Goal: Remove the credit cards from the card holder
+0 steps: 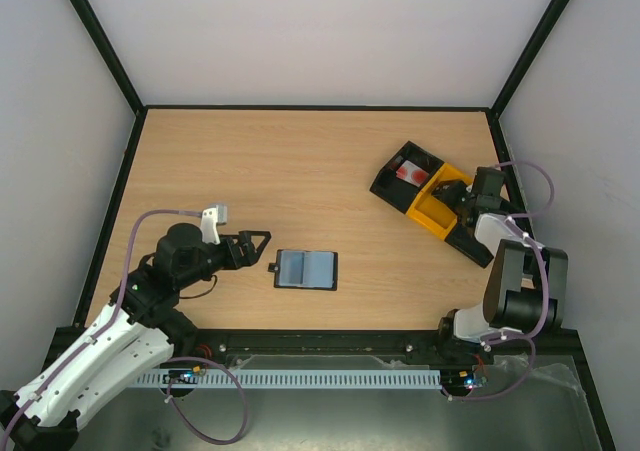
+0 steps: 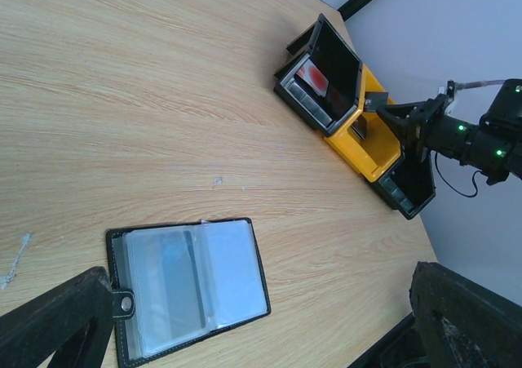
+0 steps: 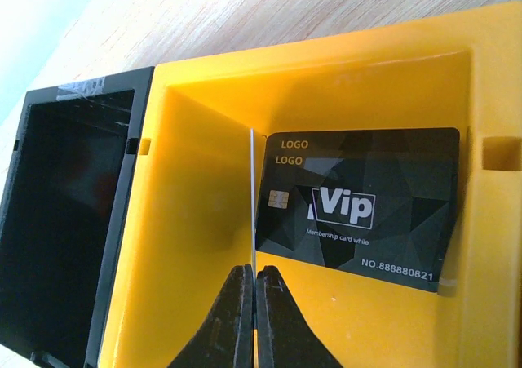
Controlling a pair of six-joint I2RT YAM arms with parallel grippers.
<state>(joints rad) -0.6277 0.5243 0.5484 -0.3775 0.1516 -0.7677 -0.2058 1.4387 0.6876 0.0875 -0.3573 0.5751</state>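
The black card holder (image 1: 306,269) lies open and flat on the table, its pale blue-grey panels up. In the left wrist view the holder (image 2: 245,254) shows no card behind the clear sleeve. My left gripper (image 1: 256,248) is open and empty just left of the holder, with one finger (image 2: 65,315) beside its clasp. My right gripper (image 3: 254,274) is shut on a thin whitish card (image 3: 252,197), seen edge-on, held upright inside the tray's yellow compartment (image 3: 196,221). A black "Vip" card (image 3: 359,213) lies in that compartment.
The long black-and-yellow tray (image 1: 425,213) sits at the right, angled; it also shows in the left wrist view (image 2: 371,152). Its far black compartment holds a red-and-white object (image 1: 408,171). Black frame posts and white walls bound the table.
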